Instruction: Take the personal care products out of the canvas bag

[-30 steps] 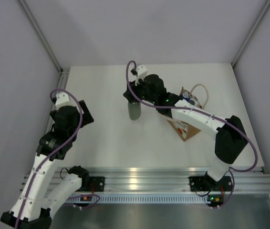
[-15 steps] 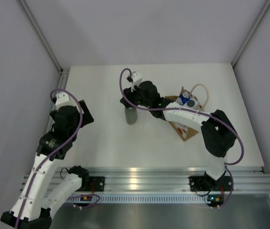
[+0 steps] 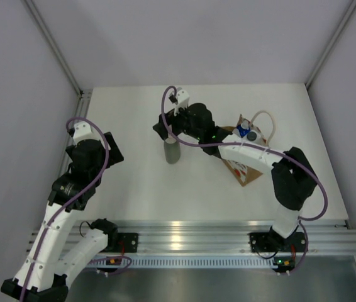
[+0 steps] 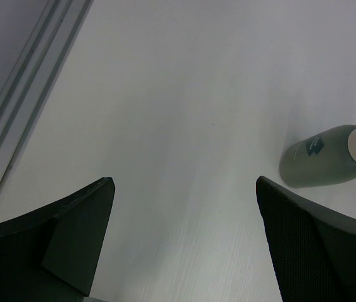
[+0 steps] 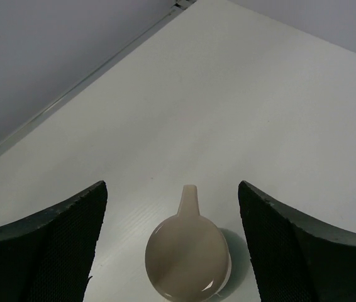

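The grey-green bottle [image 3: 173, 153] stands upright on the table left of the canvas bag [image 3: 246, 171]. My right gripper [image 3: 170, 133] hovers just over it, open. In the right wrist view the cream pump head [image 5: 187, 258] sits between the two fingers [image 5: 52, 245] with a gap on each side. A blue cap [image 3: 251, 134] shows in the bag's open top with a white-grey item beside it. My left gripper [image 3: 116, 151] is open and empty, well to the left. From the left wrist the bottle [image 4: 322, 157] appears far off at the right.
The bag's cream rope handle [image 3: 266, 119] loops toward the back right. A metal rail [image 3: 228, 233] runs along the table's near edge, and grey walls close in the left, back and right sides.
My right gripper carried the grey-green bottle slightly left, then opened and let it go. The bottle now stands free. The left arm has not moved.
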You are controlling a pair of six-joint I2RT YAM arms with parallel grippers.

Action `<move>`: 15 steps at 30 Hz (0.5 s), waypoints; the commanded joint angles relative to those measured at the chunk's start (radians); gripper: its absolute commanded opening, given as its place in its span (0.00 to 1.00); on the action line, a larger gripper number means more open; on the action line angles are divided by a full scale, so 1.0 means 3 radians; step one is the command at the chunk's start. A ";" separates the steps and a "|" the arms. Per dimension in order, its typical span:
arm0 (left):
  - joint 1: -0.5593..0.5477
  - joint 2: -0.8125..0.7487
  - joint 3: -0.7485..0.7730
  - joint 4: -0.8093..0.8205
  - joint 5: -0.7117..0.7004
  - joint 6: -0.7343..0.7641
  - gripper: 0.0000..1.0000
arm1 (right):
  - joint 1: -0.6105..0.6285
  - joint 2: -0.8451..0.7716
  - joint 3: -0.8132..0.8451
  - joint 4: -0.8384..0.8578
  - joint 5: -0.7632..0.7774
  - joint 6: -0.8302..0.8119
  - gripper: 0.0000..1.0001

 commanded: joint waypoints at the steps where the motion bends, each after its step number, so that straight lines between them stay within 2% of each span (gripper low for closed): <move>1: 0.0022 0.0004 0.0003 0.0111 -0.0037 0.0004 0.98 | 0.0047 -0.0293 0.0124 0.0261 -0.0006 -0.0131 0.82; 8: 0.0017 -0.0001 -0.0003 0.0106 -0.0032 0.0004 0.98 | 0.0011 -0.0845 0.0124 -0.0260 0.0510 -0.0249 0.84; 15: 0.0017 0.0004 -0.0003 0.0106 -0.0022 -0.0001 0.98 | -0.0106 -0.1515 -0.0024 -0.1180 0.1552 -0.0086 0.88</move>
